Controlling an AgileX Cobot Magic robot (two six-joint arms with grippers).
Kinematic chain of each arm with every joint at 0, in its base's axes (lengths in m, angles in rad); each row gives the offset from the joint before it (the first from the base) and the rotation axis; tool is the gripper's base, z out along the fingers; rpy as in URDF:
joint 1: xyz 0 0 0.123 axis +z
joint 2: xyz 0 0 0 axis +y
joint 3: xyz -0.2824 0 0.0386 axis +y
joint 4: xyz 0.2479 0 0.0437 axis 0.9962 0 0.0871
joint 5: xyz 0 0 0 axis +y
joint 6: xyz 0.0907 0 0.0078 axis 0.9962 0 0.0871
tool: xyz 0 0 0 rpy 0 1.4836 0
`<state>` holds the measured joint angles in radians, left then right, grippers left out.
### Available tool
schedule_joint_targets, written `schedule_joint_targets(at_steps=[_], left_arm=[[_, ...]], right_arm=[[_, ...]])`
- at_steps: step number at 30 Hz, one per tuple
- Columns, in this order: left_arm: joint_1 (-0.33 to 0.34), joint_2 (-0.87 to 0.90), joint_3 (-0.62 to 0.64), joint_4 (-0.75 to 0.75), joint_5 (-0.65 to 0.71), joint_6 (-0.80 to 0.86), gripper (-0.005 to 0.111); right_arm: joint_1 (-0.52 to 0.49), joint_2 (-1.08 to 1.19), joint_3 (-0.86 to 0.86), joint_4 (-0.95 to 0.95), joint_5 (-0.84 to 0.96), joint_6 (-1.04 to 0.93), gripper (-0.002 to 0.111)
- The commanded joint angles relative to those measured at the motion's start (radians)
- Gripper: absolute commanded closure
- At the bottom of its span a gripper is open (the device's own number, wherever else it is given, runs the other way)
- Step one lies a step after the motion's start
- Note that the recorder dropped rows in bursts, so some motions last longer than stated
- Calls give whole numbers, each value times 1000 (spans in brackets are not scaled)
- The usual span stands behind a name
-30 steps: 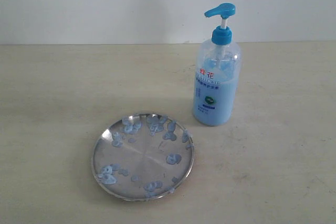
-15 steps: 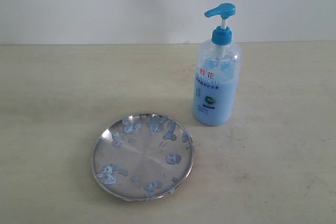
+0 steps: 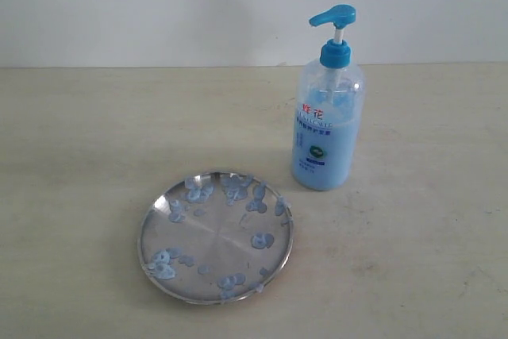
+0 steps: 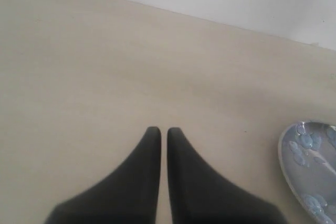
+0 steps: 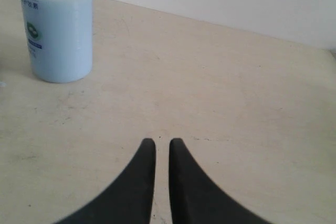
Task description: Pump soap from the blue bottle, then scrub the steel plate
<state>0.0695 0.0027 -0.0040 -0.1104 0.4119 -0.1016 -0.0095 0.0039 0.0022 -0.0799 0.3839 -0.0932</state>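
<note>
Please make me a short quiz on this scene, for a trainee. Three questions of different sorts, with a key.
1. True or false: the bottle stands upright, apart from the plate.
2. What do the left gripper and right gripper hold? A. the bottle B. the plate C. nothing
3. Fill in: the pale blue blobs lie on the ____.
Key: 1 true; 2 C; 3 plate.

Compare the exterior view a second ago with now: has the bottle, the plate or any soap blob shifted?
Nothing visibly changed: the blue bottle stands upright in the same spot, the steel plate lies where it was, and the soap blobs keep their pattern.
</note>
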Motion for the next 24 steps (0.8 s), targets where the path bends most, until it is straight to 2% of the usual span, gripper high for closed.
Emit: schedule_joint_targets(at_steps=[1, 18, 20, 21, 24], left_arm=[[2, -3, 4, -8, 7, 6, 102], [2, -3, 4, -8, 7, 6, 102], [1, -3, 4, -8, 3, 6, 102], [1, -3, 4, -8, 3, 6, 102], [1, -3, 4, -8, -2, 6, 102]], right_arm=[[-2, -4, -2, -6, -6, 3, 108], [0, -4, -2, -12, 3, 25, 108], [2, -4, -2, 21, -37, 117, 108], [7, -4, -2, 80, -111, 183, 108], [6, -4, -2, 123, -266, 206, 108]])
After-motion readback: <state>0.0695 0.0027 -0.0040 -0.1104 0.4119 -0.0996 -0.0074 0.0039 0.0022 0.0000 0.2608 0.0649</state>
